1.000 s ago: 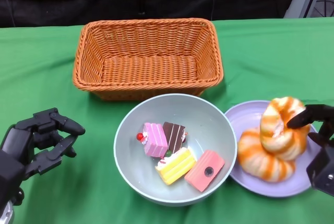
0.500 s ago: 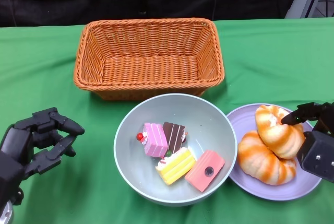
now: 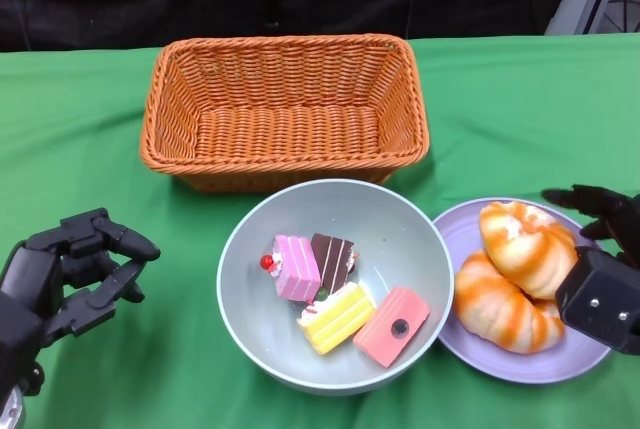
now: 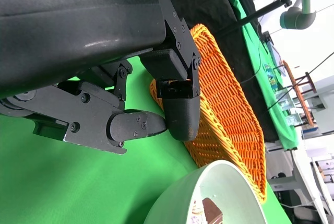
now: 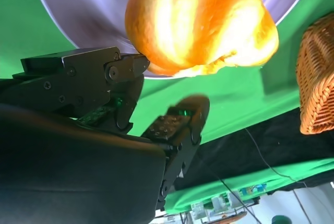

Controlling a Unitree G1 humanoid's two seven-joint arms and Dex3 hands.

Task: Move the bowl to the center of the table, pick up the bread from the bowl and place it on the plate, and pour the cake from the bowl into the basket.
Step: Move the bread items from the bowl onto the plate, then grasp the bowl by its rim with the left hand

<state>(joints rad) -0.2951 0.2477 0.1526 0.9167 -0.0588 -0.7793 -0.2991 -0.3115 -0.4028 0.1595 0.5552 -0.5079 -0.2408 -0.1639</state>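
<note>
The bread (image 3: 515,274) lies on the plate (image 3: 470,224), at nine o'clock of the right hand (image 3: 600,254), whose fingers are spread and hold nothing. The left hand (image 3: 70,274), fingers curled on nothing, sits at nine o'clock of the bowl (image 3: 400,224) of cake pieces (image 3: 335,294).

Left hand (image 4: 156,112) over green table cloth (image 4: 47,182), fingers curled in, holding nothing. Orange basket (image 4: 229,114) behind fingers. Pale bowl (image 4: 209,192) rim near basket.

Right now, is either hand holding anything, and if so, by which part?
Nothing is held. The right hand is open beside the bread on the plate; the left hand is curled on nothing.
</note>
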